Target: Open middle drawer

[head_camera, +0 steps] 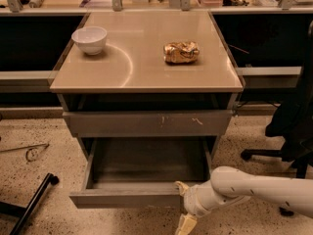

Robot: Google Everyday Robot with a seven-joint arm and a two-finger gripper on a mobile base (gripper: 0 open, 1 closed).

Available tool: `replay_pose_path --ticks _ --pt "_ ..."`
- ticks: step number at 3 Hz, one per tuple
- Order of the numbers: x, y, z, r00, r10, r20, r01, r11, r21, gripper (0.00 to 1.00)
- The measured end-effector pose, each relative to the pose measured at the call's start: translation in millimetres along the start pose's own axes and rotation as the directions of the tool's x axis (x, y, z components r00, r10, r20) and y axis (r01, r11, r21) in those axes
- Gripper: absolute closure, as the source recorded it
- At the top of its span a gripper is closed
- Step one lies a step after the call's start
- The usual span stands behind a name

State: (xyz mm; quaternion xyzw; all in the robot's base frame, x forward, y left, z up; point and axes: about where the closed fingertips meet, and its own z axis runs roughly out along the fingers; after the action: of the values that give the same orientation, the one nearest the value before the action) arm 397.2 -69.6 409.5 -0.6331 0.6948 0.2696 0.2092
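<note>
**My gripper at the right end of the drawn-out middle drawer**

I am reaching in from the right with my white arm (259,185), low and out in front of the worktop's (146,77) front edge. My gripper (183,205) is sitting at the right end of the middle drawer's (122,199) grey front. My fingers are standing apart. One fingertip (181,186) is poking up at the top rim of that front and the other is hanging down below it, toward the speckled floor (54,219). The middle drawer is standing well out past the worktop's front edge, showing its deep grey box. Above it, the scratched top drawer (146,123) is lying just under the front edge. A white bowl (89,39) is resting near the worktop's back left corner. A crumpled golden packet (181,52) is lying right of centre, about midway between the front and back edges.
</note>
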Motion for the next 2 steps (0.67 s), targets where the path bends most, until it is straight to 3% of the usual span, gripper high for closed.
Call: replay_pose_path --ticks 1,2 --pt "-4 0 -5 1.0 0.0 0.0 0.0 1.0 0.0 0.0" --pt "-8 25 1 0.999 0.028 0.04 -0.029 0.9996 0.006 0.0"
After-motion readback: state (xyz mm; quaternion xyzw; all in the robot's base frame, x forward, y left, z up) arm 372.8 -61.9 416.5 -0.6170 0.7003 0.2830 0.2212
